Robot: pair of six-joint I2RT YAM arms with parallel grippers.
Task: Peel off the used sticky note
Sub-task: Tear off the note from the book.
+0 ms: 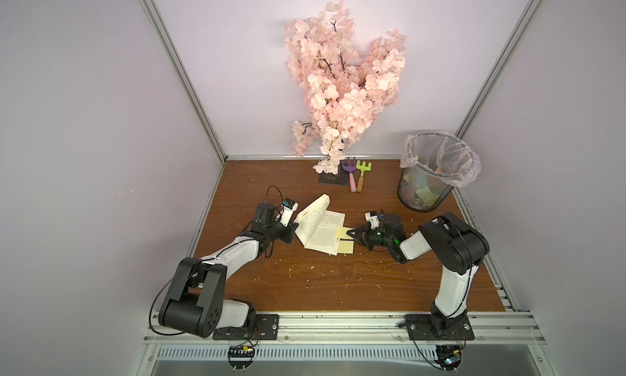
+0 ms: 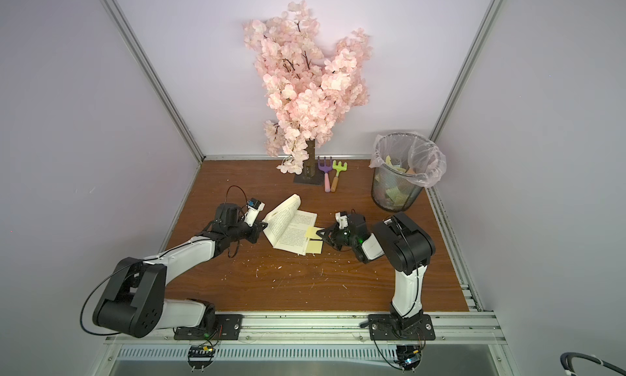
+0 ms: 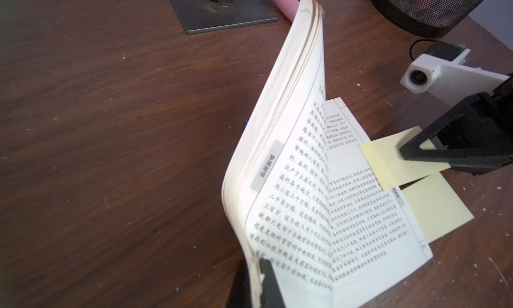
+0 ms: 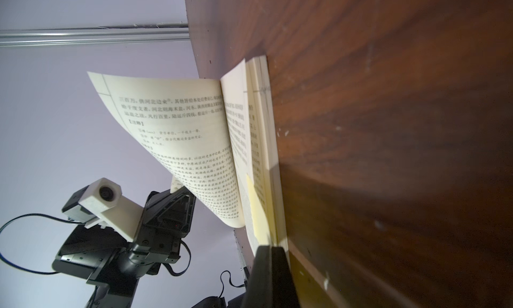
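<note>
**Left end effector** [image 3: 257, 285]: closed narrow on the near corner of the lifted leaves of the open cream-paged paperback book with printed Chinese text [image 1: 320, 230]. The leaves stand curled upward. This exposes the right-hand page, which lies flat on the brown wood-grain counter [image 1: 321, 282].

**Right end effector** [image 1: 349, 234]: closed narrow on the right edge of the pale yellow square paper sticky note [image 3: 385, 165].

**Note position:** at the right margin of the flat page.
- In the left wrist view the gripped edge looks raised, with a dark gap beneath it.
- The note's left edge overlaps the print and appears attached there.

**Second pale yellow sticky note** [image 3: 435, 206]: pokes out from the book's right edge, just nearer than the first. It lies flat, and neither end effector touches it.

**Progress (judged)**
- Done: the page is opened and held, and the note is seized.
- Peel: barely begun. The adhesive strip is not yet free of the paper.
- Left: draw the note up and rightward until it separates without tearing the page.

**Disposal:** likely destination is the black wire-mesh waste bin with clear plastic liner [image 1: 427, 184], at the far right of the counter. It holds coloured paper scraps. This is a presumption, since the task does not ask for disposal.
</note>
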